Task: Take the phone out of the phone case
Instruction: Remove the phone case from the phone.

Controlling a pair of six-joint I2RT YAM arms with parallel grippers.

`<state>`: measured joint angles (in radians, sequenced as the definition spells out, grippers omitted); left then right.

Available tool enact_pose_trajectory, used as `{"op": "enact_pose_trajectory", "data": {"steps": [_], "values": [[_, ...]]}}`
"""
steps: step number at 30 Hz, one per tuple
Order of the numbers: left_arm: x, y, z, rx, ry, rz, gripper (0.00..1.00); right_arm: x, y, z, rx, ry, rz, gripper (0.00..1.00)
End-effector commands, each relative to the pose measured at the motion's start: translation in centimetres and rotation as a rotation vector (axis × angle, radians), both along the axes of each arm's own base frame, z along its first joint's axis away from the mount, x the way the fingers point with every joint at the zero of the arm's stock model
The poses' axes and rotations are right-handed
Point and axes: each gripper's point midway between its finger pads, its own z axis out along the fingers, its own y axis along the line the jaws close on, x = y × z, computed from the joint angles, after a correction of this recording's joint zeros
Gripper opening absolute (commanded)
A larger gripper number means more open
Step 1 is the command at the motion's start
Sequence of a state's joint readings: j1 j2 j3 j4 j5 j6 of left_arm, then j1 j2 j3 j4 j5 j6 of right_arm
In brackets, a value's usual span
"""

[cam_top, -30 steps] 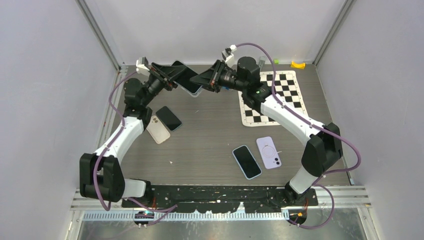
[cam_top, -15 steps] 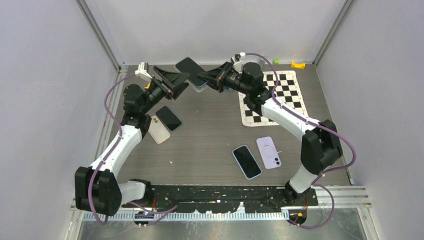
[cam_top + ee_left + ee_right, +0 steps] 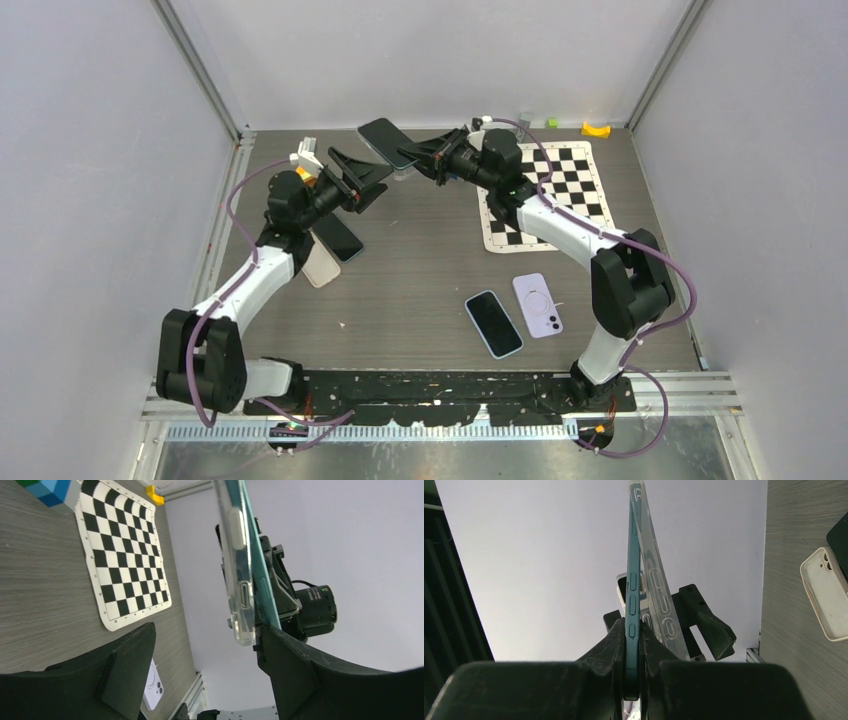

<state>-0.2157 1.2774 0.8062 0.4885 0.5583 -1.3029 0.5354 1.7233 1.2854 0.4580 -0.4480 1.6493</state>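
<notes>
At 12 o'clock of table (image 3: 420, 280), above surface: right gripper (image 3: 412, 153) clamping teal phone (image 3: 388, 142) edgewise between its fingers. Clear phone case (image 3: 659, 600) hanging on phone, splaying off along one side, gap widest near right fingers. Left gripper (image 3: 372, 182) hovering at phone's 7 o'clock, jaws spread wide, touching nothing. Checkerboard mat (image 3: 545, 195) lying at 2 o'clock.

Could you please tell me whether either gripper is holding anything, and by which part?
The right gripper is shut on the teal phone, pinching one end, front and back; the clear case splays off it. The left gripper is open, holding nothing.
</notes>
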Motion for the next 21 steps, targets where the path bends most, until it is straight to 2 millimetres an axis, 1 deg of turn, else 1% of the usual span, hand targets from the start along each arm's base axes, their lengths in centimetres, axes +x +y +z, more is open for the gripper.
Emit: {"op": "enact_pose_trajectory", "data": {"steps": [1, 5, 6, 7, 9, 12, 14, 15, 16, 17, 19, 20, 21], "values": [[0.7, -0.5, 2.1, 0.000, -0.076, -0.007, 0.74, -1.0, -0.2, 6.3, 0.132, -0.141, 0.018, 0.01], [1.2, -0.5, 1.8, -0.002, -0.069, -0.003, 0.56, -1.1, 0.0, 6.5, 0.143, -0.138, 0.036, 0.01], [1.3, -0.5, 1.7, -0.001, -0.067, -0.003, 0.52, -1.1, 0.0, 6.5, 0.138, -0.133, 0.039, 0.01], [1.4, -0.5, 1.8, -0.003, -0.069, 0.001, 0.51, -1.2, 0.1, 6.6, 0.138, -0.136, 0.041, 0.01], [1.8, -0.5, 1.8, -0.004, -0.066, 0.005, 0.53, -1.2, 0.1, 6.7, 0.131, -0.141, 0.045, 0.01], [2.4, -0.6, 1.9, -0.009, -0.053, 0.014, 0.61, -1.1, 0.4, 6.2, 0.113, -0.137, 0.053, 0.01], [2.9, -0.5, 1.6, -0.004, -0.031, 0.029, 0.62, -1.1, 0.6, 5.7, 0.094, -0.136, 0.056, 0.01], [3.1, -0.4, 1.5, 0.001, -0.027, 0.037, 0.61, -1.1, 0.6, 5.5, 0.084, -0.141, 0.056, 0.01], [3.3, -0.3, 1.3, 0.008, -0.023, 0.046, 0.57, -1.1, 0.6, 5.2, 0.073, -0.134, 0.057, 0.01], [3.5, -0.2, 1.0, 0.019, -0.020, 0.057, 0.48, -1.1, 0.7, 4.8, 0.053, -0.131, 0.060, 0.01], [3.9, 0.0, 0.4, 0.041, -0.013, 0.067, 0.25, -1.0, 0.8, 3.9, 0.006, -0.127, 0.063, 0.01], [4.0, 0.0, 0.1, 0.054, -0.007, 0.071, 0.15, -1.0, 0.8, 3.8, -0.021, -0.152, 0.063, 0.01], [4.3, 0.1, -0.5, 0.070, 0.007, 0.076, 0.05, -1.0, 0.9, 3.0, -0.054, -0.133, 0.068, 0.01]]}}
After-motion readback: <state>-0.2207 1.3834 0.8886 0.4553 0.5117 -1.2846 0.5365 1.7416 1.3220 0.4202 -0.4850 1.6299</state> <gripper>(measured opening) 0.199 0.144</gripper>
